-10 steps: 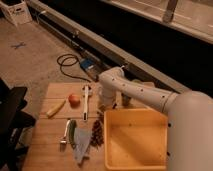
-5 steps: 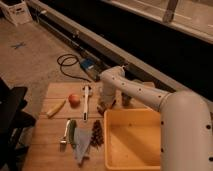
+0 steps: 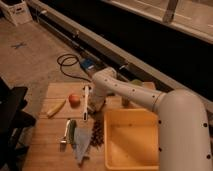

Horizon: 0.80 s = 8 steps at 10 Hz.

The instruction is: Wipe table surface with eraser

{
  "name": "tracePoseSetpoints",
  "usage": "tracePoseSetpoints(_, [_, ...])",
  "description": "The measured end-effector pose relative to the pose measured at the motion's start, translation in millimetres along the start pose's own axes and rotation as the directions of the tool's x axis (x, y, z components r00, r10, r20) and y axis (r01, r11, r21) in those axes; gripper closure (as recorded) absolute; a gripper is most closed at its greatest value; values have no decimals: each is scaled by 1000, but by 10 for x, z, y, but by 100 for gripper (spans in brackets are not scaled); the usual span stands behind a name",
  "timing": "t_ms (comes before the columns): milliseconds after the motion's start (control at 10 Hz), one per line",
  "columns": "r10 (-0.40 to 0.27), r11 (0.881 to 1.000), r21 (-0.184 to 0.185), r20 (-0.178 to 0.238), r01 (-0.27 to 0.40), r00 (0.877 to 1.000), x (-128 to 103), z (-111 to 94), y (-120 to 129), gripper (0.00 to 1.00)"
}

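The table surface [image 3: 50, 131] is a top of light-brown wooden planks at lower left. My white arm reaches in from the lower right, and its wrist [image 3: 102, 80] bends down over the table's middle. My gripper [image 3: 96, 107] points down at the boards, just right of a long white-handled tool [image 3: 86, 102]. A small pale tan patch of bare table top shows just behind my forearm by the far edge of the tub.
A big yellow tub [image 3: 131, 150] fills the table's right side. An orange fruit [image 3: 74, 99], a banana [image 3: 56, 107], a dark pinecone-like clump [image 3: 97, 132], a grey cloth [image 3: 82, 142] and a green item [image 3: 71, 132] lie on the boards. A black chair [image 3: 10, 117] stands left; a cable [image 3: 67, 62] lies on the floor.
My wrist and gripper have shifted slightly left and down toward the white-handled tool. The things on the table have not moved.
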Motion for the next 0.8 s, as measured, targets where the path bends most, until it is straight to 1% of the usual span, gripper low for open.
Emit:
tracePoseSetpoints(100, [-5,1000,2,14,5,1000,-76,11,-3,100])
tracePoseSetpoints(200, [5,1000,-5,33,-5,999,-200,17,64,100])
tracePoseSetpoints(300, [22,1000,-17,40,-22,999,-268,-7,162,100])
tracePoseSetpoints(400, [40,999,-32,43,-39,998,-287,-40,258,100])
tracePoseSetpoints(500, [65,996,-56,44,-63,997,-259,-90,382,100])
tracePoseSetpoints(600, [92,992,-85,33,-89,995,-174,-156,528,100])
tracePoseSetpoints(700, [108,990,-98,20,-105,994,-92,-193,602,100])
tracePoseSetpoints(800, [123,986,-115,-1,-122,992,70,-230,679,100])
